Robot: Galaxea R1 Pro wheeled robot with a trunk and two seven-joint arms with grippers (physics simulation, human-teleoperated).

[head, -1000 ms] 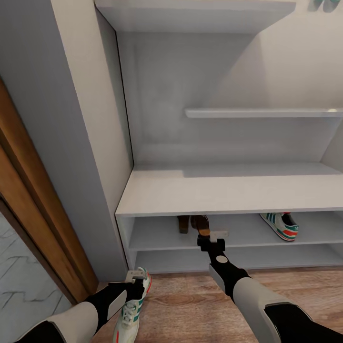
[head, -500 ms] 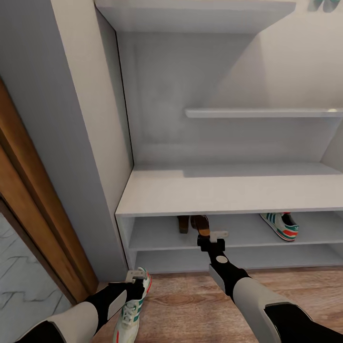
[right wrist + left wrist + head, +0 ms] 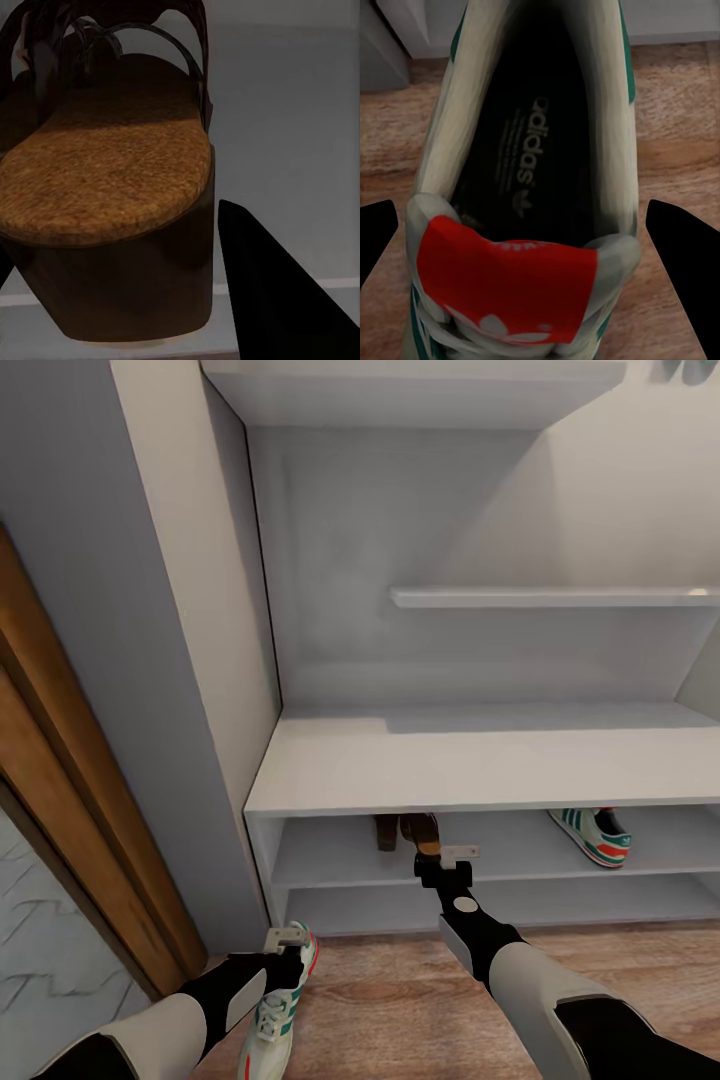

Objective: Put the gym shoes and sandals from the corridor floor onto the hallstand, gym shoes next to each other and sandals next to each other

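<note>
Wooden door frame (image 3: 60, 780) at far left, beside the hallstand (image 3: 470, 765). Left gripper (image 3: 284, 948) low over a gym shoe (image 3: 280, 1010) lying on the corridor floor (image 3: 400, 1000); fingers (image 3: 681, 255) spread wide to either side of the heel, not touching. Two sandals (image 3: 405, 830) side by side on the upper low shelf, right gripper (image 3: 447, 863) just behind the nearer heel, fingers (image 3: 277, 292) apart, grasping nothing. Second gym shoe (image 3: 590, 835) further right on that shelf, well apart from the sandals.
</note>
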